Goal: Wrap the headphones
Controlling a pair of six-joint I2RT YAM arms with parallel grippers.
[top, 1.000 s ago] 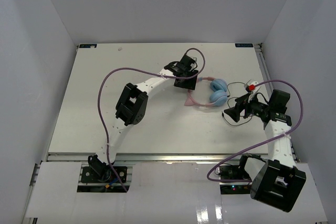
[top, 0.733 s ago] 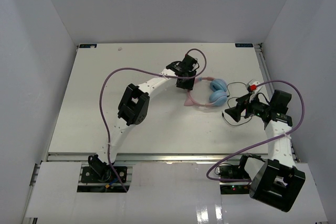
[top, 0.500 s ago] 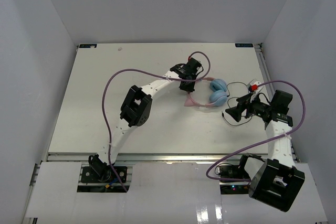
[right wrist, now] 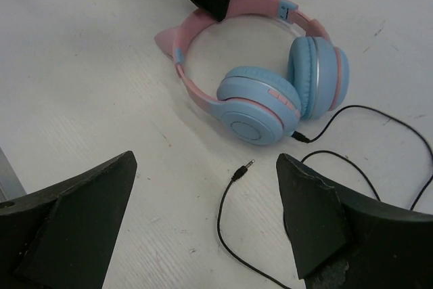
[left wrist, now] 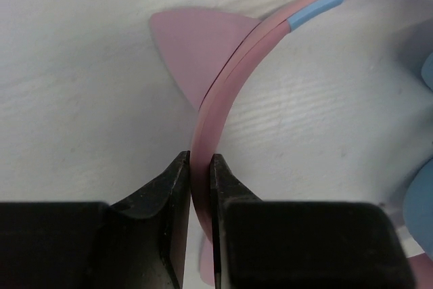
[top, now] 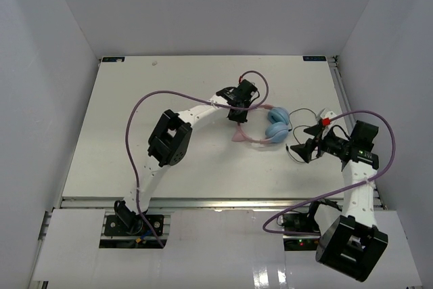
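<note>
The left pincer is clamped on the pink headband of the headphones, one black finger pressed against each side of the band. Just past its fingertips and to their left, a pink cat ear lies flat on the table. From the grip the band curves away ahead and to the right, and a short blue strip marks it there.

The right pincer stands wide apart with nothing between its fingers but bare table and the plug. The plug lies loose, nearer the right-hand tip than the left-hand one. The thin black cable loops off past the right-hand finger. Ahead of this pincer, just beyond the plug, the two blue cups sit side by side, with the band arching away behind them to where the left pincer's tip meets it.

From above, the headphones lie between the two pincers: touching the left one, and near the right one but apart from it.
</note>
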